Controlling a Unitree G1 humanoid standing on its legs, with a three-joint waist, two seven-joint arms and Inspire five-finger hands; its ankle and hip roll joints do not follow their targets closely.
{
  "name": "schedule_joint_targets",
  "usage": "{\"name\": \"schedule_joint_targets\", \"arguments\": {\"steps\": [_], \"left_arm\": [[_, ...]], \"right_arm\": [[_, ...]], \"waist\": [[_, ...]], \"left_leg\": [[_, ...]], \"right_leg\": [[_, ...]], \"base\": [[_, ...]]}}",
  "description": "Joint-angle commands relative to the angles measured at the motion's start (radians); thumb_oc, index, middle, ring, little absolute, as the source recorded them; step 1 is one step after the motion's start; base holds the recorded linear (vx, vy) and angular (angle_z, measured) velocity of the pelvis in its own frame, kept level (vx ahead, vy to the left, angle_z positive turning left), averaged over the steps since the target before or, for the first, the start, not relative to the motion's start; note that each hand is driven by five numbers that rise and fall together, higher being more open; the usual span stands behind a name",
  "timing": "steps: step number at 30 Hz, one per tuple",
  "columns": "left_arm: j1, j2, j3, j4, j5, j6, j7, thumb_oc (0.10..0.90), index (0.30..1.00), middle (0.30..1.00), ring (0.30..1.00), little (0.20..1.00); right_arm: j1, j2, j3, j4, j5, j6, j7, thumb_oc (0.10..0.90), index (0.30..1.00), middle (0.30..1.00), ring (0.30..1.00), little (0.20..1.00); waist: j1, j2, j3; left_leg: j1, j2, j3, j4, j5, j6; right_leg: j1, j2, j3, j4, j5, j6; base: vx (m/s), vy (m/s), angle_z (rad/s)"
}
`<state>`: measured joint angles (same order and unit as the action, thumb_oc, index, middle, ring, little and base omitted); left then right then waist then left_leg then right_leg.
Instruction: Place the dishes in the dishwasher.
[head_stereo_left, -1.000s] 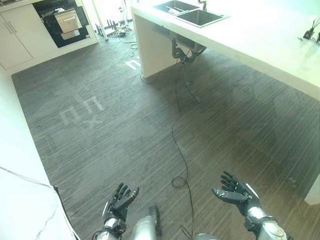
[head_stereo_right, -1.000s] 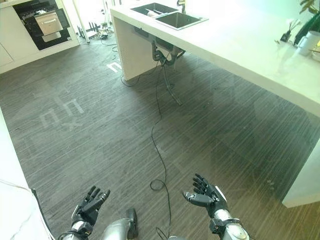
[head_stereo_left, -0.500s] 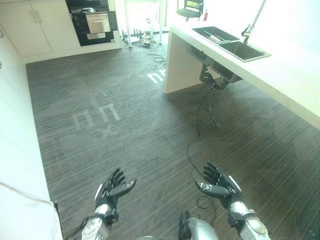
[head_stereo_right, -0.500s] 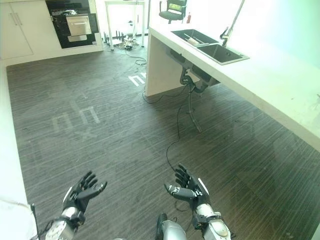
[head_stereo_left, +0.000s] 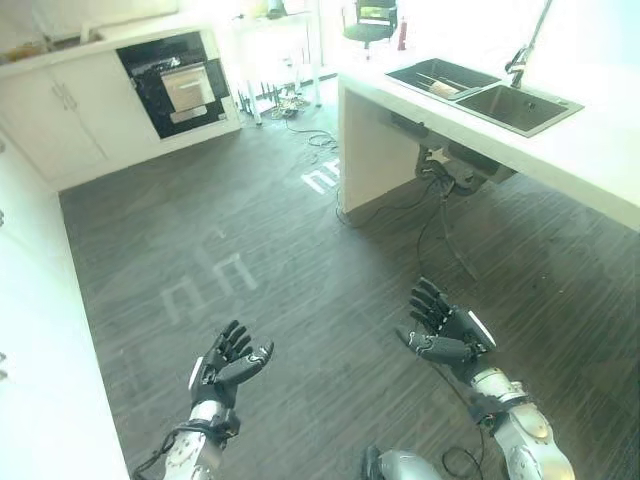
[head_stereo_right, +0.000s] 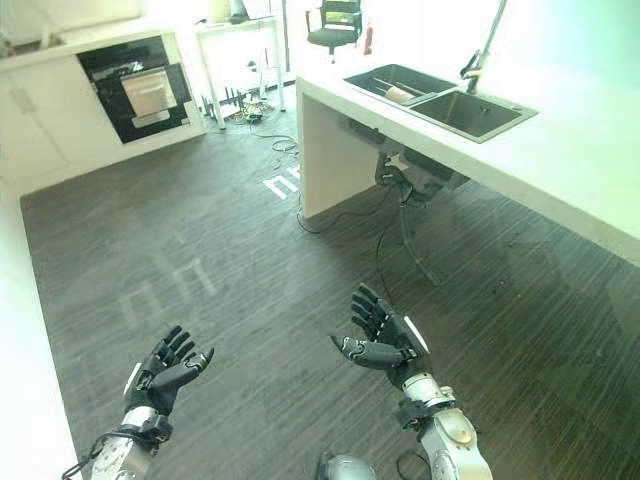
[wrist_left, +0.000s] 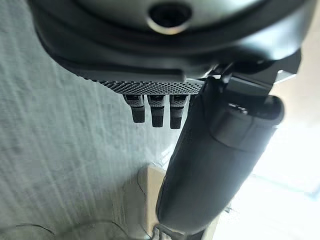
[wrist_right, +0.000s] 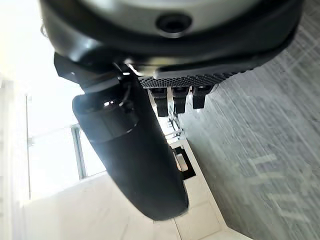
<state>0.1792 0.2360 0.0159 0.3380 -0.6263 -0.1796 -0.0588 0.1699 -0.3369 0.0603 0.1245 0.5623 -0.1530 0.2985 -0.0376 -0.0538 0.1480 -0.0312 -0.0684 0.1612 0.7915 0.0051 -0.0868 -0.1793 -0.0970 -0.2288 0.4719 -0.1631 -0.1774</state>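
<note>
My left hand and right hand hang over the dark wood floor, palms turned toward each other. Both are open and hold nothing. In the wrist views the thumb and the fingers stand straight. The dark dishwasher is built into the white cabinets at the far left, with a pale panel showing in its open front. A dish with utensils lies in the left basin of the double sink, set in the white counter at the right.
The white counter runs along the right, with pipes and cables hanging beneath the sink. White tape marks lie on the floor. A chair and loose cables sit at the far wall. A white surface borders the left.
The whole picture has shifted as the camera moved, so the dishwasher and sink sit differently in view. Both hands have stayed open and empty but have risen and turned.
</note>
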Motion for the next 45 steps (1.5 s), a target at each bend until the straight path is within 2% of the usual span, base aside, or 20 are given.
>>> {"name": "schedule_joint_targets", "arguments": {"steps": [1, 4, 5, 7, 8, 15, 19, 21, 23, 25, 26, 27, 28, 32, 36, 38, 40, 42, 43, 45], "left_arm": [[-0.025, 0.058, 0.005, -0.130, -0.012, -0.120, -0.052, 0.800, 0.900, 0.900, 0.900, 0.900], [-0.007, 0.070, 0.011, -0.180, -0.006, -0.105, -0.056, 0.800, 0.900, 0.900, 0.900, 0.900], [0.005, 0.073, 0.014, -0.185, -0.003, -0.115, -0.061, 0.800, 0.900, 0.900, 0.900, 0.900], [0.023, 0.075, 0.019, -0.201, -0.001, -0.125, -0.065, 0.800, 0.900, 0.900, 0.900, 0.900], [0.055, 0.067, 0.028, -0.218, -0.003, -0.142, -0.094, 0.800, 0.900, 0.900, 0.900, 0.900], [0.006, 0.109, 0.023, -0.223, 0.054, -0.166, -0.085, 0.800, 0.900, 0.900, 0.900, 0.900], [-0.027, 0.141, 0.017, -0.254, 0.105, -0.169, -0.087, 0.800, 0.900, 0.900, 0.900, 0.900], [-0.025, 0.155, 0.017, -0.290, 0.125, -0.164, -0.098, 0.800, 0.900, 0.900, 0.900, 0.900], [-0.026, 0.160, 0.013, -0.326, 0.132, -0.164, -0.104, 0.800, 0.900, 0.900, 0.900, 0.900], [-0.031, 0.167, 0.009, -0.357, 0.129, -0.159, -0.089, 0.800, 0.900, 0.900, 0.900, 0.900], [-0.030, 0.175, 0.015, -0.373, 0.120, -0.158, -0.092, 0.800, 0.900, 0.900, 0.900, 0.900], [-0.026, 0.186, 0.030, -0.411, 0.117, -0.147, -0.090, 0.800, 0.900, 0.900, 0.900, 0.900], [-0.019, 0.193, 0.040, -0.434, 0.108, -0.142, -0.089, 0.800, 0.900, 0.900, 0.900, 0.900], [0.001, 0.198, 0.035, -0.479, 0.114, -0.152, -0.078, 0.800, 0.900, 0.900, 0.900, 0.900], [-0.017, 0.205, 0.022, -0.505, 0.112, -0.160, -0.077, 0.800, 0.900, 0.900, 0.900, 0.900], [-0.033, 0.203, 0.028, -0.514, 0.056, -0.140, -0.065, 0.800, 0.900, 0.900, 0.900, 0.900], [-0.038, 0.189, 0.031, -0.517, 0.027, -0.139, -0.058, 0.800, 0.900, 0.900, 0.900, 0.900], [-0.039, 0.177, 0.028, -0.524, 0.013, -0.153, -0.047, 0.800, 0.900, 0.900, 0.900, 0.900], [-0.034, 0.163, 0.026, -0.527, 0.002, -0.166, -0.048, 0.800, 0.900, 0.900, 0.900, 0.900], [-0.022, 0.146, 0.027, -0.534, -0.007, -0.183, -0.052, 0.800, 0.900, 0.900, 0.900, 0.900]], "right_arm": [[-0.037, -0.031, -0.053, -0.118, 0.050, -0.125, 0.037, 0.800, 0.900, 0.900, 0.900, 0.900], [-0.049, -0.041, -0.056, -0.148, 0.050, -0.107, 0.030, 0.800, 0.900, 0.900, 0.900, 0.900], [-0.049, -0.038, -0.057, -0.154, 0.046, -0.101, 0.036, 0.800, 0.900, 0.900, 0.900, 0.900], [-0.038, -0.036, -0.065, -0.169, 0.039, -0.094, 0.048, 0.800, 0.900, 0.900, 0.900, 0.900], [-0.019, -0.037, -0.074, -0.191, 0.032, -0.095, 0.058, 0.800, 0.900, 0.900, 0.900, 0.900], [-0.032, -0.048, -0.077, -0.227, 0.055, -0.082, -0.002, 0.800, 0.900, 0.900, 0.900, 0.900], [-0.025, -0.008, -0.081, -0.232, 0.051, -0.071, -0.092, 0.800, 0.900, 0.900, 0.900, 0.900], [-0.010, 0.020, -0.083, -0.268, 0.047, -0.067, -0.106, 0.800, 0.900, 0.900, 0.900, 0.900], [-0.010, 0.036, -0.071, -0.288, 0.040, -0.075, -0.107, 0.800, 0.900, 0.900, 0.900, 0.900], [-0.020, 0.041, -0.047, -0.293, 0.030, -0.082, -0.102, 0.800, 0.900, 0.900, 0.900, 0.900], [-0.024, 0.035, -0.044, -0.297, 0.038, -0.082, -0.099, 0.800, 0.900, 0.900, 0.900, 0.900], [-0.024, 0.020, -0.046, -0.305, 0.056, -0.088, -0.086, 0.800, 0.900, 0.900, 0.900, 0.900], [-0.021, 0.007, -0.053, -0.307, 0.075, -0.093, -0.066, 0.800, 0.900, 0.900, 0.900, 0.900], [-0.028, -0.011, -0.043, -0.314, 0.083, -0.109, -0.036, 0.800, 0.900, 0.900, 0.900, 0.900], [-0.035, -0.022, -0.032, -0.335, 0.088, -0.108, -0.036, 0.800, 0.900, 0.900, 0.900, 0.900], [-0.052, -0.028, -0.024, -0.344, 0.083, -0.102, -0.058, 0.800, 0.900, 0.900, 0.900, 0.900], [-0.066, -0.032, -0.023, -0.346, 0.081, -0.101, -0.060, 0.800, 0.900, 0.900, 0.900, 0.900], [-0.068, -0.040, -0.028, -0.346, 0.072, -0.106, -0.053, 0.800, 0.900, 0.900, 0.900, 0.900], [-0.066, -0.054, -0.039, -0.349, 0.061, -0.112, -0.049, 0.800, 0.900, 0.900, 0.900, 0.900], [-0.058, -0.059, -0.048, -0.351, 0.067, -0.113, -0.036, 0.800, 0.900, 0.900, 0.900, 0.900]], "waist": [[0.014, -0.016, -0.016], [0.023, -0.018, -0.014], [0.021, 0.013, -0.011], [0.025, 0.043, -0.019], [0.044, 0.065, -0.019], [0.052, 0.057, -0.040], [0.046, 0.053, -0.047], [0.038, 0.063, -0.049], [0.031, 0.075, -0.035], [0.032, 0.083, -0.025], [0.035, 0.083, -0.020], [0.038, 0.081, -0.009], [0.037, 0.058, 0.006], [0.013, 0.016, 0.030], [0.010, 0.012, 0.009], [0.008, 0.016, -0.010], [0.009, 0.020, -0.020], [0.015, 0.019, -0.030], [0.025, 0.006, -0.032], [0.036, -0.007, -0.020]], "left_leg": [[-0.083, 0.104, -0.031, -0.125, -0.014, 0.039], [-0.037, 0.103, 0.008, -0.393, -0.031, 0.047], [-0.071, 0.133, -0.008, -0.491, -0.039, 0.029], [-0.164, 0.149, -0.077, -0.491, -0.099, 0.016], [-0.238, 0.151, -0.156, -0.491, -0.053, -0.008], [-0.209, 0.131, -0.130, -0.491, -0.125, 0.036], [-0.180, 0.097, -0.139, -0.491, -0.146, 0.073], [-0.159, 0.082, -0.156, -0.491, -0.161, 0.097], [-0.126, 0.072, -0.159, -0.491, -0.181, 0.114], [-0.102, 0.081, -0.148, -0.491, -0.188, 0.115], [-0.093, 0.087, -0.140, -0.491, -0.188, 0.110], [-0.076, 0.104, -0.119, -0.491, -0.193, 0.100], [-0.059, 0.097, -0.085, -0.491, -0.204, 0.094], [0.023, 0.072, -0.038, -0.491, -0.300, 0.106], [0.052, 0.084, -0.033, -0.491, -0.315, 0.105], [0.084, 0.105, -0.024, -0.491, -0.321, 0.091], [0.123, 0.118, -0.019, -0.491, -0.299, 0.067], [0.142, 0.132, -0.014, -0.491, -0.189, 0.039], [0.158, 0.130, 0.000, -0.491, -0.075, 0.016], [0.095, 0.132, 0.007, -0.327, -0.016, -0.001]], "right_leg": [[0.102, 0.010, 0.066, -0.172, 0.010, 0.188], [0.119, 0.021, 0.101, -0.172, -0.019, 0.208], [0.127, 0.055, 0.113, -0.172, -0.033, 0.217], [0.128, 0.081, 0.134, -0.172, -0.049, 0.228], [0.163, 0.107, 0.157, -0.172, -0.084, 0.223], [0.241, 0.046, 0.129, -0.172, -0.111, 0.264], [0.273, 0.023, 0.112, -0.172, -0.033, 0.297], [0.305, 0.033, 0.093, -0.161, 0.080, 0.328], [0.199, 0.031, 0.086, 0.034, 0.143, 0.337], [0.129, 0.023, 0.055, 0.042, 0.132, 0.321], [0.131, 0.024, 0.032, -0.019, 0.118, 0.312], [0.155, 0.027, -0.017, -0.168, 0.104, 0.298], [0.100, -0.015, -0.026, -0.172, 0.081, 0.301], [-0.107, -0.121, -0.004, -0.172, 0.208, 0.344], [-0.080, -0.105, -0.012, -0.172, 0.149, 0.342], [-0.053, -0.090, -0.027, -0.172, 0.120, 0.323], [-0.034, -0.071, -0.032, -0.172, 0.102, 0.299], [-0.013, -0.050, -0.026, -0.172, 0.074, 0.273], [0.016, -0.048, -0.020, -0.172, 0.046, 0.252], [0.048, -0.046, -0.018, -0.172, 0.022, 0.225]], "base": [[0.21, -0.075, -0.41], [0.29, 0.072, -0.29], [0.28, 0.206, -0.21], [0.36, 0.265, -0.32], [0.46, 0.288, -0.49], [0.36, 0.240, -0.51], [0.31, 0.180, 0.01], [0.32, 0.180, -0.08], [0.22, 0.162, -0.01], [0.17, 0.060, -0.17], [0.25, -0.074, -0.32], [0.26, -0.170, -0.56], [0.26, -0.219, -0.81], [0.25, -0.246, -0.71], [0.33, -0.348, 0.18], [0.37, -0.367, 0.11], [0.33, -0.312, -0.03], [0.35, -0.329, -0.09], [0.35, -0.358, -0.18], [0.23, -0.293, -0.32]]}}
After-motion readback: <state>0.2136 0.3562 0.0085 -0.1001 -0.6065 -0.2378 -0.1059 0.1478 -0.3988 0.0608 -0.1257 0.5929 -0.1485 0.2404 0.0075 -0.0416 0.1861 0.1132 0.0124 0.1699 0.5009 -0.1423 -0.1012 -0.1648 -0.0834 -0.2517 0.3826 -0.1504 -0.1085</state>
